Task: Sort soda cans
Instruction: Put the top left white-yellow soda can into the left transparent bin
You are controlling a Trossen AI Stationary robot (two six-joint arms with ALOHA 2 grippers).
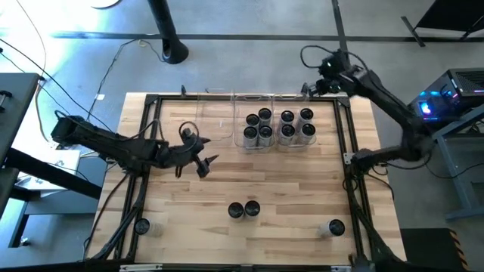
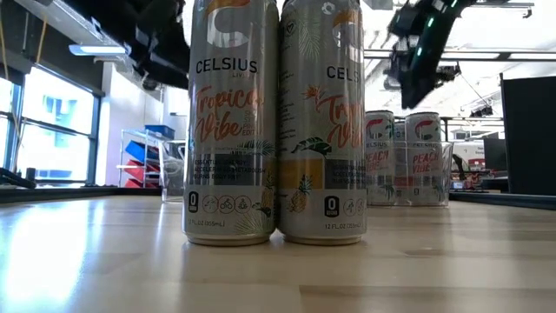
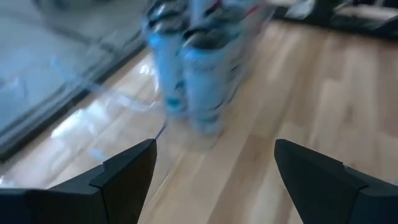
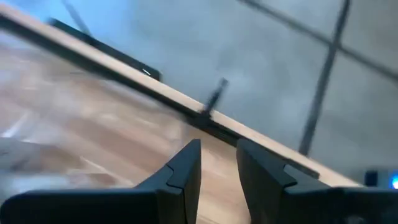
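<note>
Two pale Celsius cans [image 1: 243, 209] stand upright side by side near the table's near edge, large in the low view [image 2: 233, 130]. Single cans stand near the left corner [image 1: 141, 225] and near the right corner [image 1: 333, 227]. Several more cans fill two clear bins [image 1: 257, 128] [image 1: 296, 127] at the far side. My left gripper [image 1: 203, 162] [image 3: 214, 155] hovers open and empty left of the bins. My right gripper [image 1: 311, 87] [image 4: 217, 152] is over the far edge, empty, with only a narrow gap between its fingers.
A third clear bin [image 1: 215, 117] stands without cans left of the filled ones. A black frame [image 1: 151, 102] runs along the table's edges. Bare wood lies between the bins and the near pair of cans. Cables and a stand sit on the floor beyond.
</note>
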